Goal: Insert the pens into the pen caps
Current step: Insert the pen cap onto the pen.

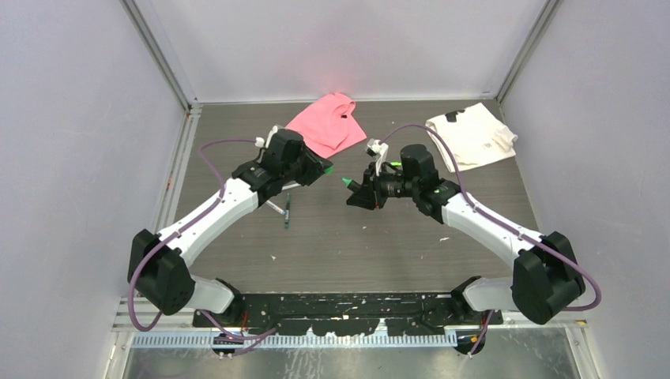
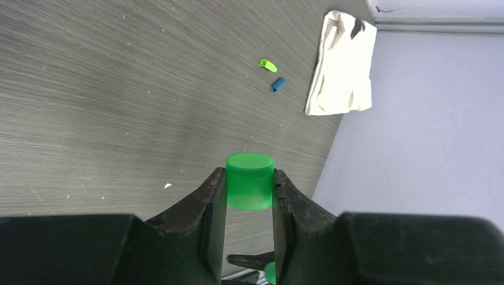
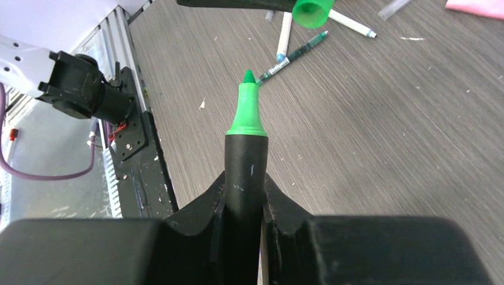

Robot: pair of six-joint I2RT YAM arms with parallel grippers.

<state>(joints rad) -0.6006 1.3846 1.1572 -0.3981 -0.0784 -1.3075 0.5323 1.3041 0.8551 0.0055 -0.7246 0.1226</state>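
My left gripper (image 2: 249,179) is shut on a bright green pen cap (image 2: 249,189), whose open mouth faces away from the wrist camera. My right gripper (image 3: 245,181) is shut on a stubby black highlighter (image 3: 245,160) with a bare green tip (image 3: 248,101). From above, the cap (image 1: 328,169) and the tip (image 1: 346,182) face each other above the table's middle, a small gap apart. In the right wrist view the held cap (image 3: 312,12) hangs beyond the tip and to its right. More pens (image 3: 294,54) lie on the table below. Small green (image 2: 268,65) and blue (image 2: 277,84) caps lie loose.
A pink cloth (image 1: 328,122) lies at the back centre and a white cloth (image 1: 474,134) at the back right. A dark green pen (image 1: 287,212) and a white pen (image 1: 272,207) rest under the left arm. White specks dot the wood-grain table (image 1: 379,237).
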